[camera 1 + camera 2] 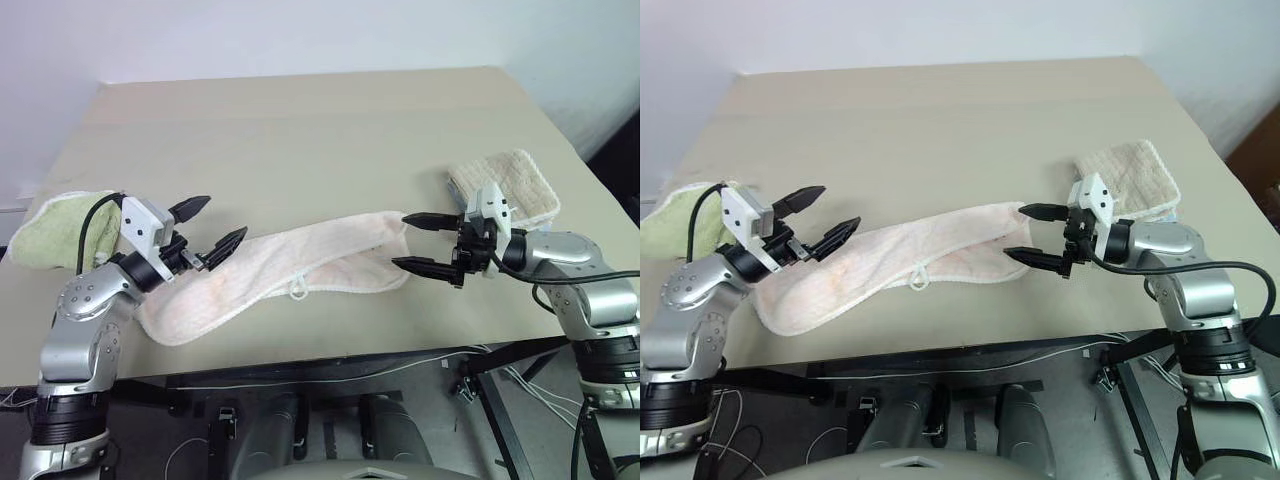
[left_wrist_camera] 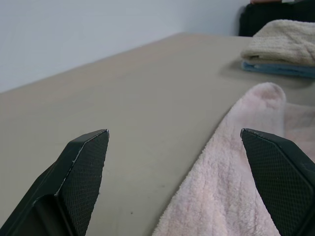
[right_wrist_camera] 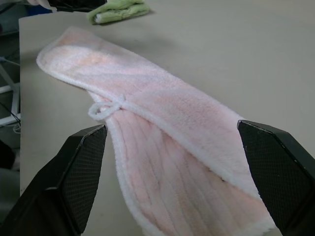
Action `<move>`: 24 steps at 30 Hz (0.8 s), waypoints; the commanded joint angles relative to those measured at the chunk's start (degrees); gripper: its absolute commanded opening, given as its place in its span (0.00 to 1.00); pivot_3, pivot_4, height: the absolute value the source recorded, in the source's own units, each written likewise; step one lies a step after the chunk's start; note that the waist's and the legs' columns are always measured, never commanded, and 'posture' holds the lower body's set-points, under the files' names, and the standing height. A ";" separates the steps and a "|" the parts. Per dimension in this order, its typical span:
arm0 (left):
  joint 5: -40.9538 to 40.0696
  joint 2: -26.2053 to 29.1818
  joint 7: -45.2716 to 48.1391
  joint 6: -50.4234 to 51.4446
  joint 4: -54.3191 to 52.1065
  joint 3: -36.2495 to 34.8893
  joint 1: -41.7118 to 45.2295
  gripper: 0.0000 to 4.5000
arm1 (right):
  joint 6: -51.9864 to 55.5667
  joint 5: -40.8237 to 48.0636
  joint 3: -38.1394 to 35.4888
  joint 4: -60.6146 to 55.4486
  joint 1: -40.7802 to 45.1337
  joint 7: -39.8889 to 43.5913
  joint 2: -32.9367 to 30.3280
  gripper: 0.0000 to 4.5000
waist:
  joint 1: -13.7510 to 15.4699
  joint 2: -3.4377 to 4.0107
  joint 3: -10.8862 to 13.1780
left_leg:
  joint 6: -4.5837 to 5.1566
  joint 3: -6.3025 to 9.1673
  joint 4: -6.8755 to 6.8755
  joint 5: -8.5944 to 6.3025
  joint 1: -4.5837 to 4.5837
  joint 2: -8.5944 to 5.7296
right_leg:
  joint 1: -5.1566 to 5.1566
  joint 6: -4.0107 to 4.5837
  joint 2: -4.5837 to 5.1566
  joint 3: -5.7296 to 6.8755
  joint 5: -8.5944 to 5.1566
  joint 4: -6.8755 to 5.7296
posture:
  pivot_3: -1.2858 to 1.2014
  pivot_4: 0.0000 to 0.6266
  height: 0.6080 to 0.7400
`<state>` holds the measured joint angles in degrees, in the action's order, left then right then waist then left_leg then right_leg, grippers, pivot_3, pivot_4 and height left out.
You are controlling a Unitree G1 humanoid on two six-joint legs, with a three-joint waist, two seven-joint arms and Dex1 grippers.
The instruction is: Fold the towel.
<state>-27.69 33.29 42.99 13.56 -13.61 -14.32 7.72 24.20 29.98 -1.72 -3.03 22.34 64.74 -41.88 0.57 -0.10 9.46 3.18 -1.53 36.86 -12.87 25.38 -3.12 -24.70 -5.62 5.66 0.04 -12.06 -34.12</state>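
Lying stretched between your two end effectors, the pale pink towel [image 1: 290, 268] sits flat on the tan surface [image 1: 300, 130], partly doubled over lengthwise, its white hemmed edge running along the side nearer you. Your left end effector [image 1: 208, 227] hovers just over the towel's near-left end, fingers spread wide and holding nothing; from its wrist view the two black fingertips [image 2: 86, 157] frame bare surface on one side and pink terry on the other. Your right end effector [image 1: 425, 243] sits at the opposite end of the towel, its fingers equally wide apart and empty, pointing back along the cloth toward the left one. Whether its lower finger touches the fabric you cannot tell. Small white loop [image 3: 104, 109] lies on the hem roughly midway between the two end effectors, slightly closer to the right. Just behind the right end effector, a beige waffle-textured towel [image 1: 508, 185] rests folded, with a blue layer [image 2: 278, 69] under it. Beyond the left end effector, at the surface's left edge, sits a light green towel [image 1: 58, 228], clear of the pink one.
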 commanded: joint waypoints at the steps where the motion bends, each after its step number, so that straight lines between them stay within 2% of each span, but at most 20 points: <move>1: -1.86 0.39 -0.53 0.97 -2.90 -1.31 0.15 1.00 | -0.60 0.64 -1.70 -2.75 -0.86 -0.86 0.46 0.99 | 0.15 0.00 0.00 | 0.00 0.00 0.00 0.00 0.00 0.00 | 0.01 0.00 0.00 0.00 0.00 -0.01 | 0.52 0.24 1.00; 12: -3.11 -0.68 0.68 2.75 -2.29 1.62 3.35 1.00 | -2.11 -1.89 -2.95 -2.12 -1.22 -3.19 -0.65 0.99 | 0.09 0.00 0.00 | 0.00 -0.01 0.03 0.00 -0.01 0.00 | 0.01 0.00 -0.01 0.01 0.00 -0.03 | 0.52 0.24 1.00; 24: -2.58 -2.77 1.52 3.24 -4.70 6.66 1.59 1.00 | -12.98 -15.02 1.98 16.57 11.25 -3.44 -0.23 0.99 | -0.04 0.01 0.00 | -0.01 -0.05 0.04 0.01 -0.02 0.00 | 0.00 0.02 -0.02 -0.01 0.02 -0.03 | 0.52 0.24 1.00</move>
<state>-30.14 30.72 43.96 17.58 -16.13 -8.00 9.33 13.62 16.32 0.10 12.82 31.36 61.14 -41.91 0.52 -0.09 9.46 3.17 -1.58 36.90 -12.87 25.37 -3.12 -24.71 -5.60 5.63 0.03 -12.05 -34.17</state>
